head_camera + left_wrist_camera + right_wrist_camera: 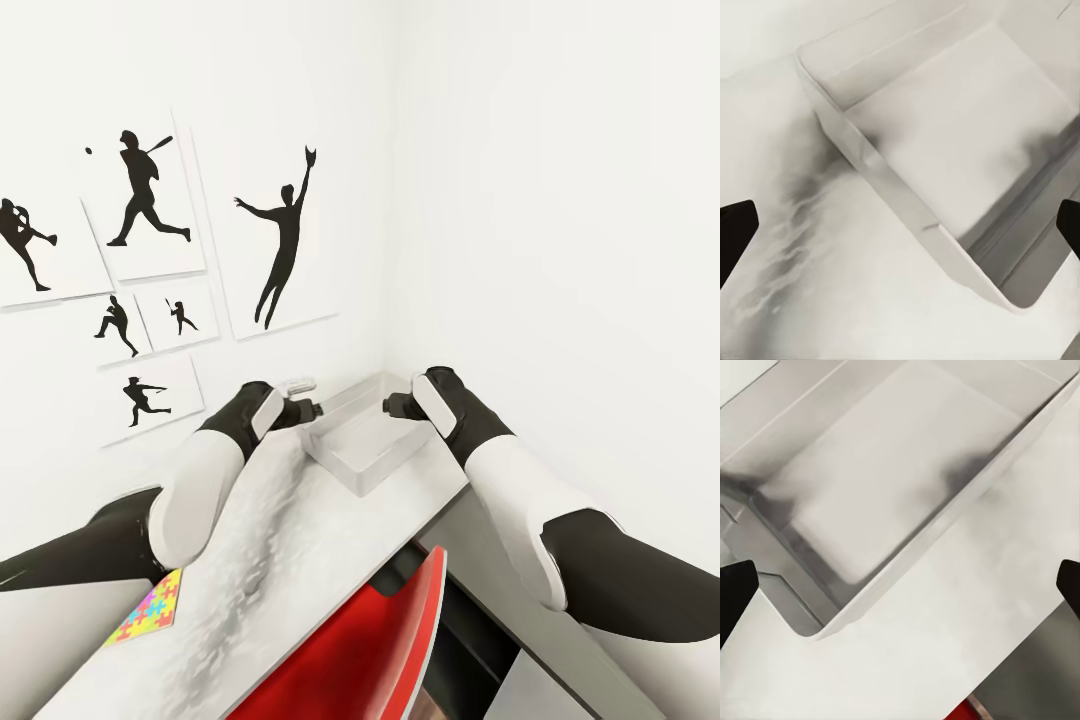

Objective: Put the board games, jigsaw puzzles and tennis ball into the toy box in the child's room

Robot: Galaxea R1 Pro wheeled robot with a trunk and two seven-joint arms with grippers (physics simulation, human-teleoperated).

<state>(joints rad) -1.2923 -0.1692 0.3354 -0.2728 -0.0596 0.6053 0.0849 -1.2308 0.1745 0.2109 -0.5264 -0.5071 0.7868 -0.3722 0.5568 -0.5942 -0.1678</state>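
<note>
You are facing a white-walled corner (520,180) of the room. No lettering or brand can be read anywhere here. On the left wall hang six white pictures (285,235) carrying black baseball-player silhouettes: a batter, a leaping catcher, a pitcher and three smaller figures below them.

The table (290,560) runs from the near left toward the far corner, its pale grey top mottled with darker smudges along the middle. Its right edge drops to a darker grey lower section (560,640). A red chair (360,650) sits near you, its back tucked against the table's right edge.

The toy box (365,455) stands at the far end of the table, close to the corner, between your two arms. It is a shallow, light grey, near-translucent tray with sloping walls and a rim, and its floor looks bare in both wrist views.

At the near left of the table, partly under your left forearm, lies a jigsaw puzzle (150,608): a flat square patterned in yellow, pink, blue and green interlocking pieces.

Your left gripper (305,400) hovers over the box's far left corner, its fingertips (735,229) spread wide with nothing between them. Your right gripper (395,405) hovers at the box's far right side, likewise spread apart and holding nothing.
</note>
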